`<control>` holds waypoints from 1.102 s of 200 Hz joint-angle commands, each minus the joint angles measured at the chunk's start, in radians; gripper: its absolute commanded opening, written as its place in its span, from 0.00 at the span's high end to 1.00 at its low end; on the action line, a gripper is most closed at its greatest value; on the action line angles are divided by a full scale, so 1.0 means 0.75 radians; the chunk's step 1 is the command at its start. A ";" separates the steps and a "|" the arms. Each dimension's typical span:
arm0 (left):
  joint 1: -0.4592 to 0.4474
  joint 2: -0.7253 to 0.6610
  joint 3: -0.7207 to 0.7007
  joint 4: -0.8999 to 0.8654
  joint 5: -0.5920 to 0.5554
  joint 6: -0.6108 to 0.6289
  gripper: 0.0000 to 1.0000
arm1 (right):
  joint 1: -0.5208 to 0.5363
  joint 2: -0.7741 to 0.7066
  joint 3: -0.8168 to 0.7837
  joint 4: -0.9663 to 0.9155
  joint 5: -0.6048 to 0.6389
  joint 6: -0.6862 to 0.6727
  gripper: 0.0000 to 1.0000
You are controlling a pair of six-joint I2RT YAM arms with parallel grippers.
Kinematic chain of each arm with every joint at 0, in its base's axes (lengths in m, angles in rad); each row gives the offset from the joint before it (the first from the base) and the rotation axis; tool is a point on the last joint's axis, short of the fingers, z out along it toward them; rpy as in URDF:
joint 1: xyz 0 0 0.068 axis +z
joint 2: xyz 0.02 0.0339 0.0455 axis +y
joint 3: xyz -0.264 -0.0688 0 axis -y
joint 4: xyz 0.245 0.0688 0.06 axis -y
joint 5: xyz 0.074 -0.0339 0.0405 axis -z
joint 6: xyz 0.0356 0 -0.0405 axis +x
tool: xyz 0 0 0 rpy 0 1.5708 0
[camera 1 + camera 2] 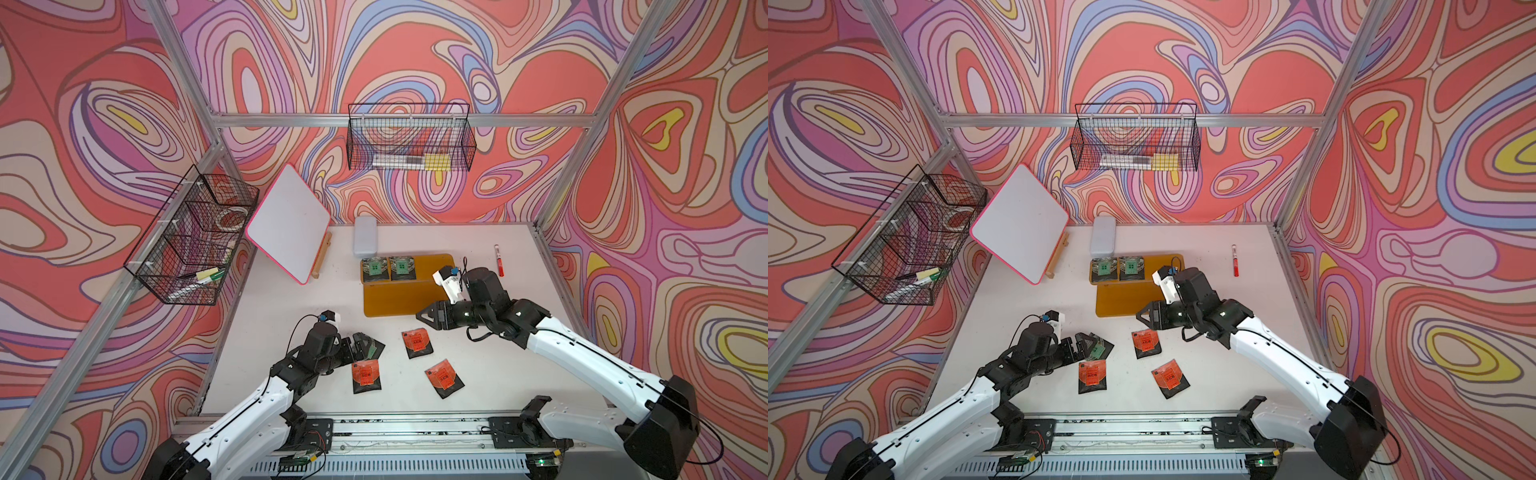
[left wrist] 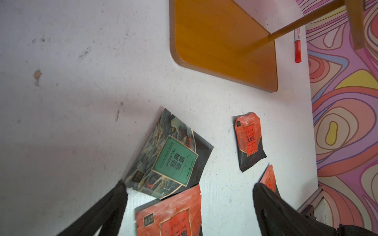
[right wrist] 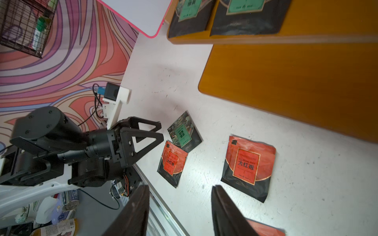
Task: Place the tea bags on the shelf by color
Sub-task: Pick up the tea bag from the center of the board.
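Notably, the one green tea bag not yet on the shelf lies flat on the surface, just ahead of and below the left pincer. That pincer's jaws are spread wide and empty, with one fingertip just beside a corner of the bag. Being square, the bag has no long axis; it sits cornerwise to the jaws, so a closing stroke would probably meet corners rather than edges. Its near edge meets an orange-red bag. The right pincer, jaws apart and holding nothing, hangs near the shelf's lower board, well apart from this bag, so the left arm is nearer. The bag is dark-bordered, with a landscape print and a green label; two matching bags lie side by side on the upper board.
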 commanded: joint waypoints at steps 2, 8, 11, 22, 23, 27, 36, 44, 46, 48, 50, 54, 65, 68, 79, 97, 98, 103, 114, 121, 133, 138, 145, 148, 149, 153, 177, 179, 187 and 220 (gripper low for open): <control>0.002 0.004 -0.014 0.087 0.027 -0.034 0.01 | 0.074 -0.020 -0.105 0.142 0.049 0.106 0.49; 0.002 0.004 -0.013 0.087 0.026 -0.037 0.01 | 0.093 -0.012 -0.134 0.180 0.042 0.126 0.49; 0.003 0.004 -0.012 0.085 0.027 -0.040 0.02 | 0.102 -0.006 -0.146 0.198 0.041 0.137 0.49; 0.001 0.010 -0.009 0.083 0.028 -0.043 0.02 | 0.136 0.025 -0.183 0.257 0.039 0.173 0.49; 0.000 0.010 -0.009 0.083 0.027 -0.044 0.02 | 0.137 0.027 -0.186 0.263 0.039 0.176 0.49; 0.000 0.014 -0.011 0.082 0.030 -0.044 0.02 | 0.148 0.045 -0.195 0.280 0.037 0.185 0.49; 0.000 0.023 -0.012 0.082 0.032 -0.048 0.04 | 0.176 0.085 -0.207 0.314 0.037 0.203 0.49; 0.001 0.034 -0.014 0.088 0.035 -0.050 0.04 | 0.199 0.123 -0.209 0.337 0.045 0.212 0.50; 0.000 0.038 -0.016 0.090 0.037 -0.050 0.05 | 0.206 0.132 -0.208 0.341 0.049 0.215 0.50; 0.001 0.042 -0.018 0.094 0.038 -0.050 0.05 | 0.210 0.143 -0.208 0.346 0.052 0.217 0.50; 0.002 0.045 -0.020 0.099 0.040 -0.050 0.06 | 0.215 0.153 -0.207 0.352 0.056 0.221 0.50; 0.000 0.051 -0.023 0.106 0.045 -0.050 0.07 | 0.221 0.172 -0.207 0.363 0.062 0.228 0.50; -0.001 0.068 -0.034 0.131 0.054 -0.055 0.08 | 0.233 0.225 -0.208 0.407 0.061 0.252 0.50; -0.001 0.073 -0.037 0.137 0.059 -0.056 0.08 | 0.235 0.239 -0.208 0.418 0.059 0.259 0.50; 0.000 0.093 -0.043 0.158 0.069 -0.056 0.10 | 0.245 0.288 -0.204 0.456 0.060 0.282 0.50; -0.004 0.122 -0.046 0.175 0.078 -0.054 0.13 | 0.250 0.372 -0.190 0.504 0.053 0.307 0.51; -0.004 0.124 -0.046 0.175 0.079 -0.054 0.13 | 0.251 0.376 -0.188 0.506 0.053 0.309 0.51; -0.004 0.132 -0.044 0.172 0.078 -0.052 0.13 | 0.253 0.400 -0.181 0.517 0.048 0.310 0.51; -0.003 0.144 -0.046 0.171 0.079 -0.047 0.13 | 0.254 0.449 -0.163 0.534 0.041 0.321 0.52; -0.003 0.146 -0.045 0.166 0.079 -0.043 0.13 | 0.254 0.479 -0.151 0.541 0.039 0.326 0.52; -0.004 0.151 -0.044 0.148 0.069 -0.034 0.13 | 0.254 0.521 -0.133 0.557 0.030 0.329 0.52; -0.004 0.148 -0.044 0.142 0.065 -0.032 0.13 | 0.254 0.536 -0.125 0.559 0.032 0.332 0.52; -0.002 0.147 -0.044 0.134 0.058 -0.030 0.13 | 0.255 0.557 -0.113 0.560 0.034 0.331 0.52; -0.004 0.145 -0.045 0.132 0.056 -0.030 0.13 | 0.254 0.564 -0.107 0.561 0.034 0.332 0.52; -0.003 0.145 -0.046 0.132 0.057 -0.029 0.13 | 0.255 0.568 -0.106 0.562 0.034 0.332 0.52; -0.004 0.142 -0.048 0.128 0.054 -0.028 0.13 | 0.255 0.580 -0.099 0.561 0.034 0.332 0.52; -0.003 0.140 -0.053 0.113 0.036 -0.023 0.13 | 0.255 0.639 -0.062 0.563 0.028 0.335 0.53; -0.004 0.141 -0.054 0.113 0.036 -0.022 0.13 | 0.255 0.644 -0.059 0.562 0.028 0.334 0.53; -0.003 0.144 -0.056 0.114 0.031 -0.020 0.13 | 0.254 0.661 -0.049 0.560 0.028 0.342 0.53; -0.004 0.182 -0.068 0.143 0.029 -0.020 0.12 | 0.253 0.730 -0.003 0.537 0.028 0.350 0.53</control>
